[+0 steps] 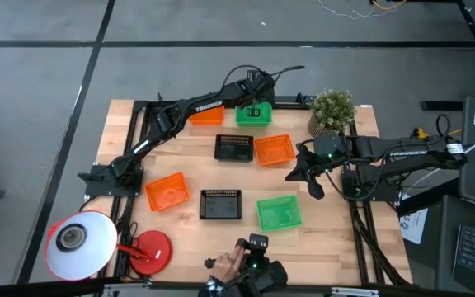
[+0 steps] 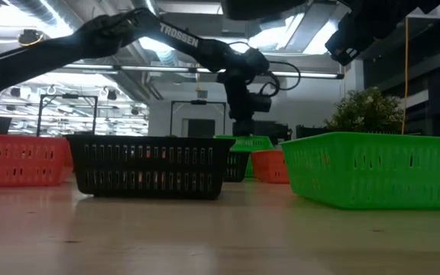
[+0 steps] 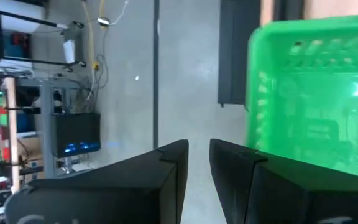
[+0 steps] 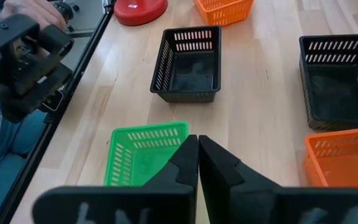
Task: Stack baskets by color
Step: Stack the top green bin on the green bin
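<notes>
Left gripper point(image 1: 256, 106) is out at the far edge of the wooden table point(image 1: 188, 223), its dark fingers point(image 3: 166, 163) a little apart with nothing between them, beside a green plastic mesh basket point(image 1: 253, 114) (the basket seems to stand high, riding above the other trays in the low view). Taking the small potted green plant point(image 1: 332, 110) as my marker: this green basket is just to its left, with an orange mesh basket point(image 1: 207, 115) further left. Nearer me from the plant sit a second orange basket point(image 1: 274, 149) and a black mesh basket point(image 1: 233, 148). Well toward the near edge lie another green basket point(image 1: 278, 212), a black one point(image 1: 221, 204) and an orange one point(image 1: 167, 191). Right gripper point(image 1: 310, 175) hangs just in front of the plant, fingers pressed together, holding nothing.
</notes>
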